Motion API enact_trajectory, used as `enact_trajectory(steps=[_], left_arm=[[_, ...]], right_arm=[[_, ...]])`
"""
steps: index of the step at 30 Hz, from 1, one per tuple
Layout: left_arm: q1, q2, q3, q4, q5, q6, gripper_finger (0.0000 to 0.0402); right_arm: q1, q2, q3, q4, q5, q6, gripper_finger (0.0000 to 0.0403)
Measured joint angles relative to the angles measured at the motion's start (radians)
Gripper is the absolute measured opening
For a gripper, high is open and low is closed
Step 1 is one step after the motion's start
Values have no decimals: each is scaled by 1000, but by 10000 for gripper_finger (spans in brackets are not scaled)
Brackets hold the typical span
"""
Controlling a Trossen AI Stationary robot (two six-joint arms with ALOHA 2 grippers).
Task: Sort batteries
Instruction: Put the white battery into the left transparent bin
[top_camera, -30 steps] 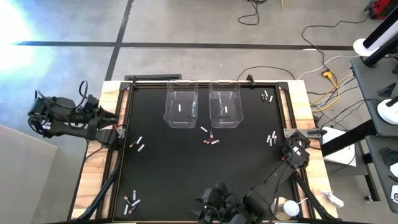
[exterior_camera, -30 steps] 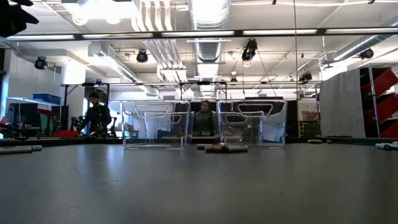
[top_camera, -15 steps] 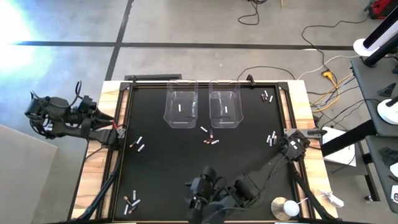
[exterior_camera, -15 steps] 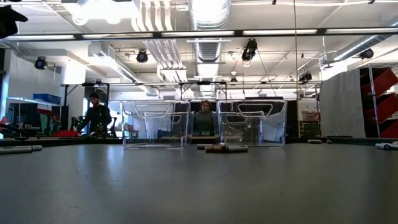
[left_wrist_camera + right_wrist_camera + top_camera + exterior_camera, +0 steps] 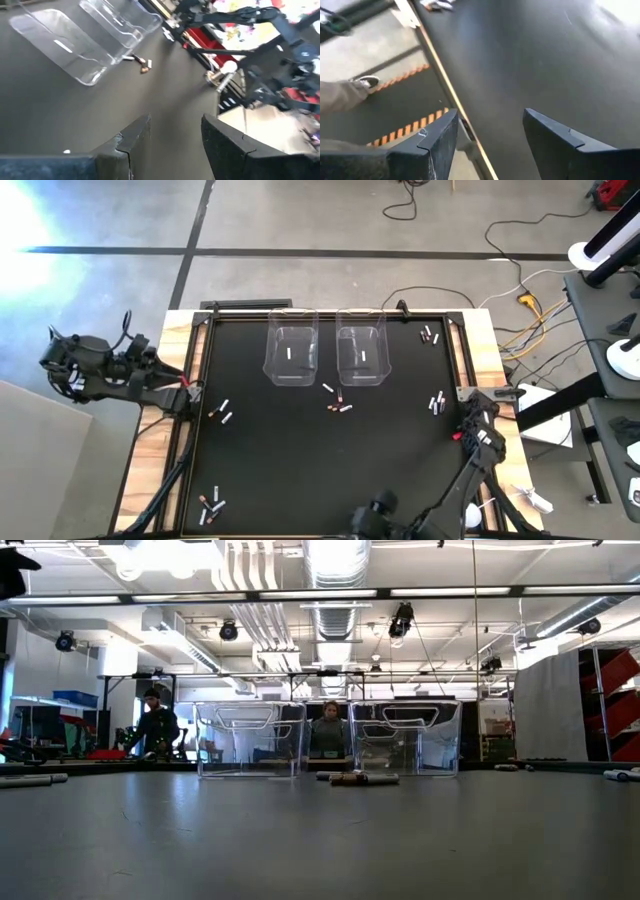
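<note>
Sorting barely begun: left arm parked off the black mat (image 5: 300, 460), right arm moving over its near right part, both with jaws open and empty.

Two clear bins (image 5: 291, 352) at the far edge each hold one pale battery; the batteries (image 5: 338, 405) lie scattered in small clusters, some before the bins, others near both side edges. Left gripper (image 5: 172, 145) hangs beyond the left edge, right gripper (image 5: 487, 137) at the near edge. Next, I judge, a reach to one cluster. Only the low view shows people (image 5: 157, 723) behind the bins.

Batteries (image 5: 337, 406) just before two side-by-side bins (image 5: 291, 352)
</note>
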Motion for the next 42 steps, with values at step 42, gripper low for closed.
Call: enact_trajectory(steps=[42], left_arm=[[341, 93, -300, 43, 149, 295, 152]], right_arm=[[-232, -27, 9, -111, -120, 9, 215]])
